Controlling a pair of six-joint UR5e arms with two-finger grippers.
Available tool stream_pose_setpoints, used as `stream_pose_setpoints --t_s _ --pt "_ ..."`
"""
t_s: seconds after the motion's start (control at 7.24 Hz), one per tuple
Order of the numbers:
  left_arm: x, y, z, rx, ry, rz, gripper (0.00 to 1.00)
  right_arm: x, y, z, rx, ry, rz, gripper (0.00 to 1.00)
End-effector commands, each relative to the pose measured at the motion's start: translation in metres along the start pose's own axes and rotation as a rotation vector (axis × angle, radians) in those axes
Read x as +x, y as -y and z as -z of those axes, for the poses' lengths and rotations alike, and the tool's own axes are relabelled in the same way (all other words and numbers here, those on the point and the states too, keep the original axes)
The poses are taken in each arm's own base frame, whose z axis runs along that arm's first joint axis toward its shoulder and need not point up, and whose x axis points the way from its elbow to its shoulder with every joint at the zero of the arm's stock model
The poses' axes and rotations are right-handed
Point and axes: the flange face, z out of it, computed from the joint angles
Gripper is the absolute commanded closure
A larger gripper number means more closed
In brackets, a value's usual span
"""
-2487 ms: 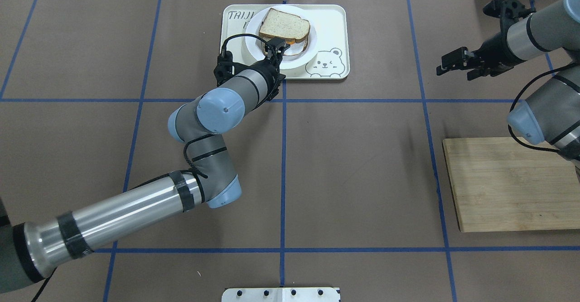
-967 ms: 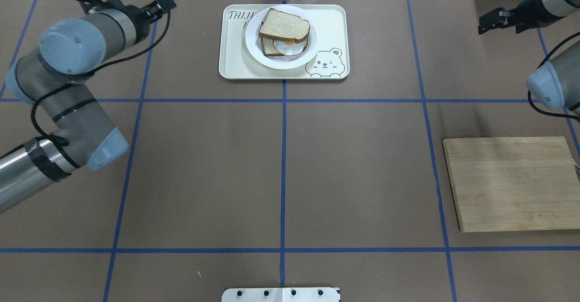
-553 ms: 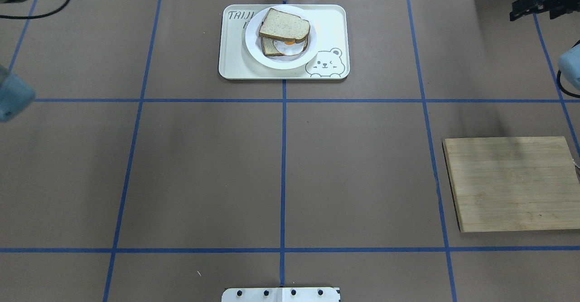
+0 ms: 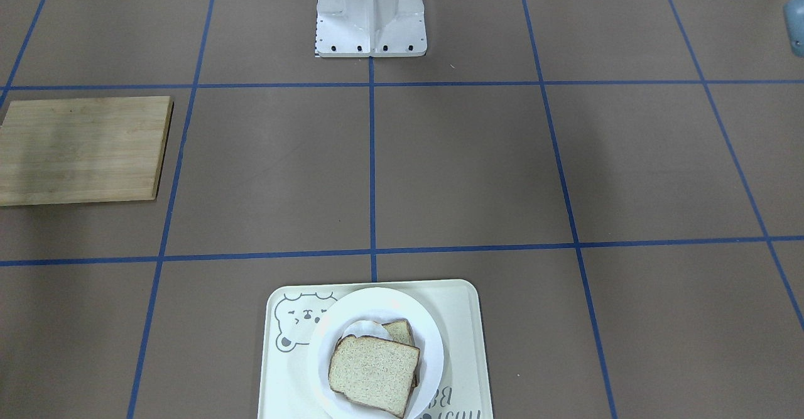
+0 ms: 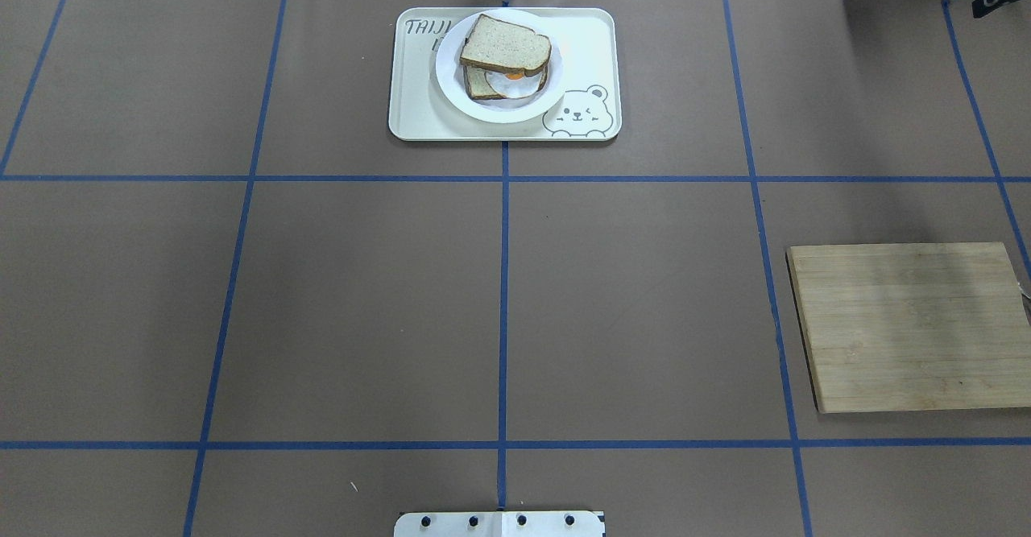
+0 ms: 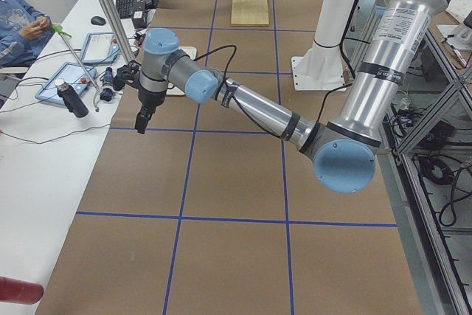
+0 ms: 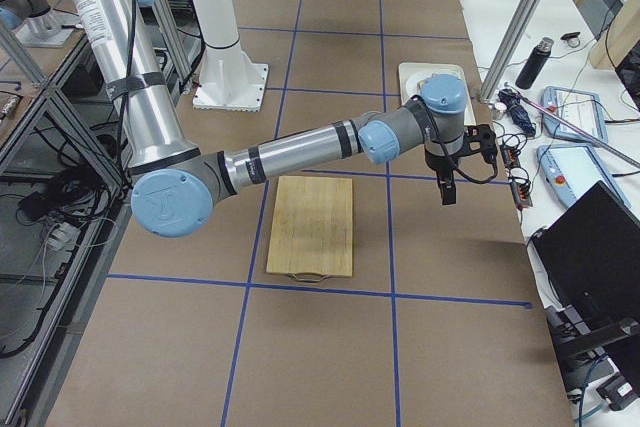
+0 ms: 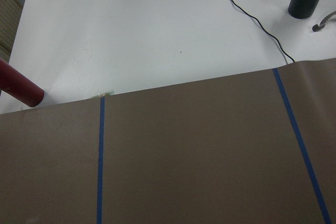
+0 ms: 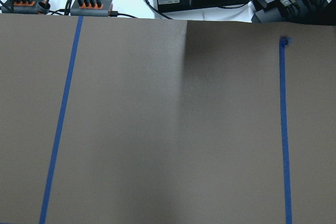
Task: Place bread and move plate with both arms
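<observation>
The bread (image 5: 505, 43) is a slice lying on top of another slice with egg, on the white plate (image 5: 451, 78), which rests on the cream bear tray (image 5: 592, 46) at the table's far middle. The front view shows the bread (image 4: 374, 369), the plate (image 4: 433, 337) and the tray (image 4: 461, 318). Both grippers are far from the plate. My left gripper (image 6: 141, 119) hangs over the far left end of the table. My right gripper (image 7: 447, 190) hangs over the far right end. I cannot tell whether either is open or shut. Neither wrist view shows fingers.
A wooden cutting board (image 5: 910, 328) lies bare at the right side, also in the front view (image 4: 81, 149). The robot's white base plate (image 4: 370, 10) is at the near edge. Cables, bottles and devices lie on the white bench beyond the table.
My left gripper has drawn back from the plate and swung out to the far left. My right arm has swung out to the far right. The bread and plate have not moved.
</observation>
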Motion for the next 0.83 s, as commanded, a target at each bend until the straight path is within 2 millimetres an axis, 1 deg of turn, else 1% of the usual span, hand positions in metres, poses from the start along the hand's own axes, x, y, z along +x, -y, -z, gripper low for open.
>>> stream_pose_setpoints --t_s 0.0,0.14,0.28,0.41,0.55,0.69 --pt "-0.032 -0.068 -0.012 -0.133 -0.043 0.119 0.02 0.003 -0.049 0.01 -0.035 0.044 0.003 0.0" --pt "-0.036 -0.076 -0.015 -0.155 -0.074 0.131 0.02 0.0 -0.058 0.007 -0.046 0.047 0.007 0.0" --pt "-0.032 -0.077 -0.015 -0.175 -0.123 0.146 0.02 -0.017 -0.061 -0.01 -0.078 0.054 0.034 0.0" --pt "-0.03 -0.077 -0.013 -0.171 -0.125 0.148 0.02 -0.028 -0.061 -0.02 -0.101 0.055 0.045 0.0" --pt "-0.028 -0.083 -0.01 -0.17 -0.126 0.169 0.02 -0.036 -0.055 -0.001 -0.092 0.053 0.034 0.0" --pt "-0.025 -0.083 -0.009 -0.169 -0.126 0.2 0.02 -0.062 -0.051 0.009 -0.111 0.054 0.039 0.0"
